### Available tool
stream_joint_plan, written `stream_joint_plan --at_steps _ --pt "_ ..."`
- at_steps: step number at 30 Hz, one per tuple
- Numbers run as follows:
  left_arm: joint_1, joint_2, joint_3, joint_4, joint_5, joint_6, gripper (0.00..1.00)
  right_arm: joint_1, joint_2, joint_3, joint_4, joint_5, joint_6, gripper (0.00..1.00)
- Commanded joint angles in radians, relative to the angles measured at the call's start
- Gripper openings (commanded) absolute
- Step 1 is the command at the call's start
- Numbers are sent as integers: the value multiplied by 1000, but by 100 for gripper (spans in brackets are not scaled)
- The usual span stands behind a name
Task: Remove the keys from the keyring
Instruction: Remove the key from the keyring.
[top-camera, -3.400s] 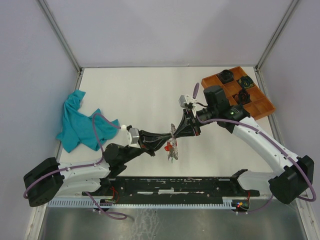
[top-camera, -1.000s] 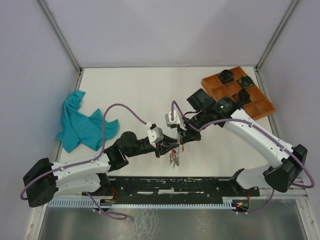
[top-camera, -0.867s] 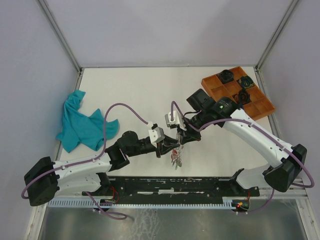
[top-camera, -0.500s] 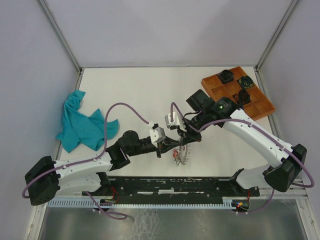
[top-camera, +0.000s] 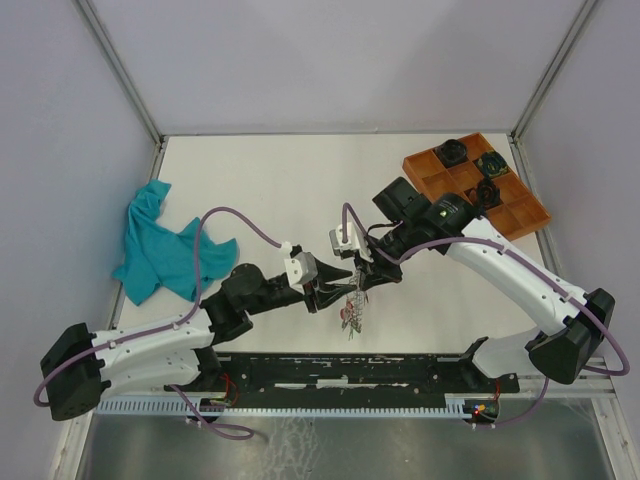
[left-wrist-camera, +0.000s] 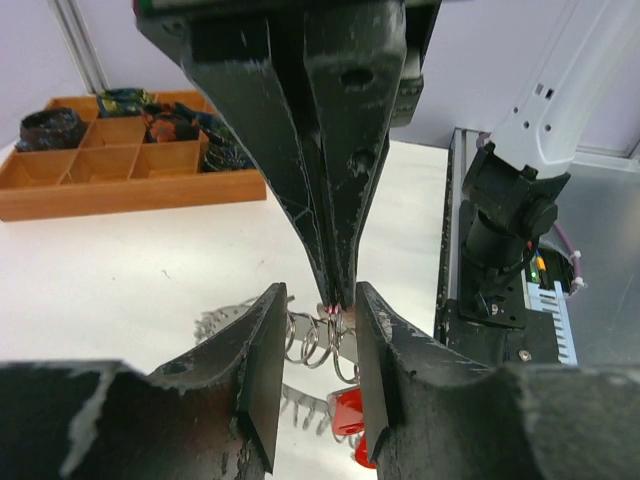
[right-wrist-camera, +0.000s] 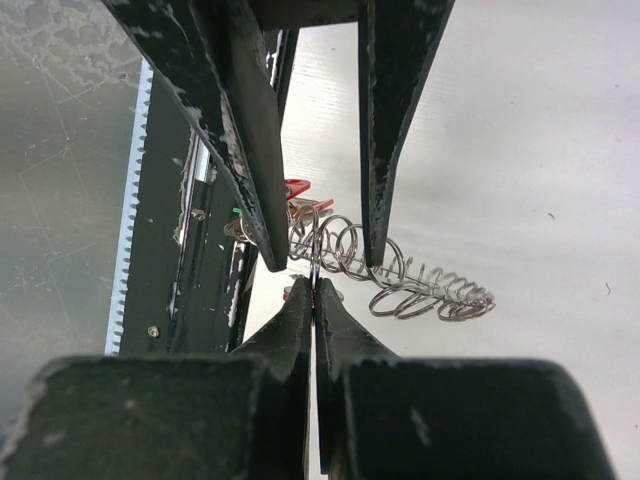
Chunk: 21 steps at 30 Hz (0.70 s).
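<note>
Pinching keyring (right-wrist-camera: 418, 285) coil with right end effector (right-wrist-camera: 315, 290), tips pressed together | left end effector (left-wrist-camera: 318, 300) spread, straddling that coil | red-tagged keys (left-wrist-camera: 352, 415) bunched beside it

White table (top-camera: 280, 190); pale lilac walls (top-camera: 330, 60); grey metal corner posts (top-camera: 120, 70)

Silver keyring (right-wrist-camera: 400, 278), red key tag (left-wrist-camera: 350, 412), teal cloth (top-camera: 160, 250), orange tray (top-camera: 522, 212)

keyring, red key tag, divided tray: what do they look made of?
Keyring: bare metal wire, likely steel, going by the thin, shiny silver coils.
Red tag: probably plastic, since it is a glossy, slightly translucent red.
Tray: wood or printed plastic, with matte orange-brown flat walls; can't tell which.
</note>
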Motion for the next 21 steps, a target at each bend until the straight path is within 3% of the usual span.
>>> stream_joint_plan --at_steps 1,15,21 --pt "1 -41 13 21 -17 23 40 2 -23 34 5 -47 -24 1" --pt "0 50 89 -67 110 29 35 2 -24 37 4 -48 -24 1" --pt "0 79 105 -80 119 27 20 2 -26 38 1 -50 -27 1"
